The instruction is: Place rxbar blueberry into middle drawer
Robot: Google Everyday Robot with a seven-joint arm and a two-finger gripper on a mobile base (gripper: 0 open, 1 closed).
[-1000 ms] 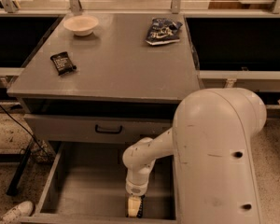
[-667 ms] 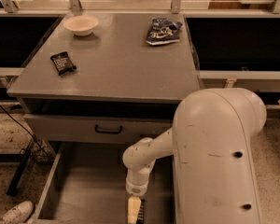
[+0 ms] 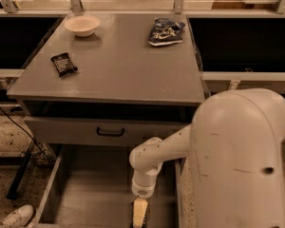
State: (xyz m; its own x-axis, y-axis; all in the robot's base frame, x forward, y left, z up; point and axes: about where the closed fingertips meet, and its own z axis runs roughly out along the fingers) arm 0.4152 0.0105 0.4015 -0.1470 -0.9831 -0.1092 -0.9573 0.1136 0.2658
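The middle drawer is pulled open at the bottom of the camera view, a deep grey tray with a bare floor and low side walls. My arm reaches down into it from the right. My gripper hangs low over the drawer floor near its front right, at the bottom edge of the view. The rxbar blueberry shows in part beneath my gripper on the drawer floor.
On the grey cabinet top lie a black-wrapped bar at the left, a white bowl at the back left and a blue-and-white snack bag at the back right. A drawer front with a black handle stands above the open tray. A white shoe is at the lower left.
My gripper has risen slightly in the open drawer. Nothing on the cabinet top has moved.
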